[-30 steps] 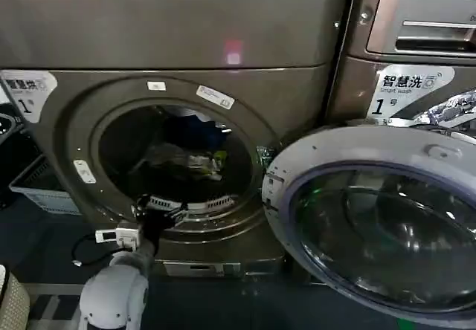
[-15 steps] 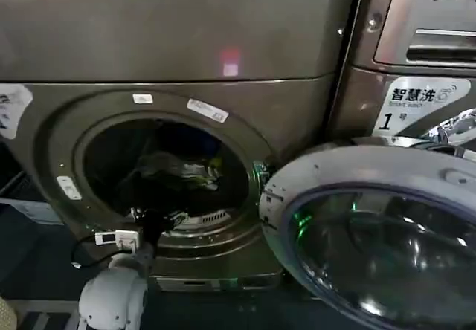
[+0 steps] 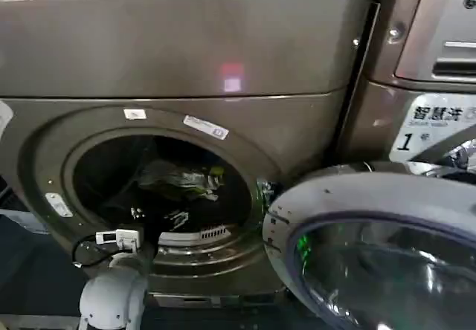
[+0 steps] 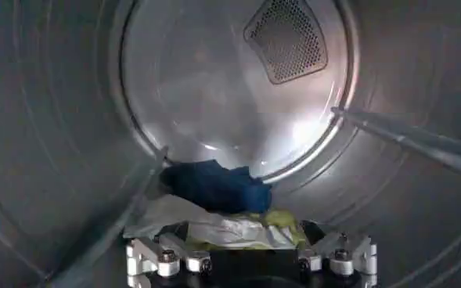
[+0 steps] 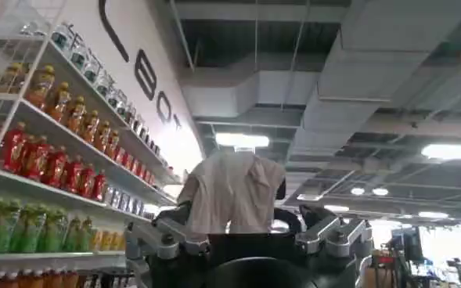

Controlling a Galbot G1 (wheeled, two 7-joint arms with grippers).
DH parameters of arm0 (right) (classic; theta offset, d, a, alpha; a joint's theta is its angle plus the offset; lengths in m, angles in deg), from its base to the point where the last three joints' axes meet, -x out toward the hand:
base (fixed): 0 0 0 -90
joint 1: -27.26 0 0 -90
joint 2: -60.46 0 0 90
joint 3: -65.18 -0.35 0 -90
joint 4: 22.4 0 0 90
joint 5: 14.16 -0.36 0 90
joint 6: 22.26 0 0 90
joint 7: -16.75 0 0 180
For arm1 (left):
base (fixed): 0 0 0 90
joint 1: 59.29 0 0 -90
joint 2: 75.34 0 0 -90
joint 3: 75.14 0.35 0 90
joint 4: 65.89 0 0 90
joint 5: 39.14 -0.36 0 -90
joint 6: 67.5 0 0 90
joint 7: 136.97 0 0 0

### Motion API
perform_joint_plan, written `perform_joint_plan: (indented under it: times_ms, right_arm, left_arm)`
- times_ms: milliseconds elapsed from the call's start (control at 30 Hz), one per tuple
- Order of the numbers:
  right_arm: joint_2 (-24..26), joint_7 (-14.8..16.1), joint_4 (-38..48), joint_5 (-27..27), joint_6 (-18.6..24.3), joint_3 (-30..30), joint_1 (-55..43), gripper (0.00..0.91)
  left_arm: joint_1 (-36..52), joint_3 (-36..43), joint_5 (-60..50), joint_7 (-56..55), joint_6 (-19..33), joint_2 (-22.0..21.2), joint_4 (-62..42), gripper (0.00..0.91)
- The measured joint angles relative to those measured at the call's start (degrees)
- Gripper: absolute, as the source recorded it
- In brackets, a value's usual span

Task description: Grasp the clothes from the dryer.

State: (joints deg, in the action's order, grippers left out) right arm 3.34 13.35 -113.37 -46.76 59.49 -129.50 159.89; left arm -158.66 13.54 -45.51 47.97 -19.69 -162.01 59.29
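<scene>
Left tool (image 4: 251,262) inside dryer (image 3: 178,85) drum, fingers (image 4: 153,256) spread apart, poised just short of clothes (image 4: 218,207), touching nothing. Clothes lie on drum floor: dark blue garment (image 4: 218,186) at back, white piece (image 4: 207,227) and yellow-green piece (image 4: 281,223) in front, between finger tips. From head view, left arm (image 3: 113,296) reaches through round porthole; open door (image 3: 379,248) hangs to right. Right tool (image 5: 250,235) raised away from dryer, open and empty, shelves of bottles (image 5: 50,156) beside it.
</scene>
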Motion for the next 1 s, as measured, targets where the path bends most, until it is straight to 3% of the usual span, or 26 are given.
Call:
perform_joint_plan:
  times_ms: [433, 800, 1000]
  right_arm:
    - [0.09, 0.03, 0.1, 0.48, 0.56, 0.27, 0.0, 0.907]
    - [0.2, 0.25, -0.56, 0.56, 0.53, 1.32, -0.28, 0.907]
    - [0.09, 0.34, -0.81, 0.59, 0.53, 1.68, -0.29, 0.907]
  left_arm:
    - [4.57, -0.35, -3.93, -0.57, 0.0, -0.29, -5.03, 0.907]
    - [16.75, -1.79, -6.27, 0.76, 0.02, 0.41, -18.71, 0.907]
    - [23.45, -2.01, -6.77, 1.36, 5.18, 0.46, -27.7, 0.907]
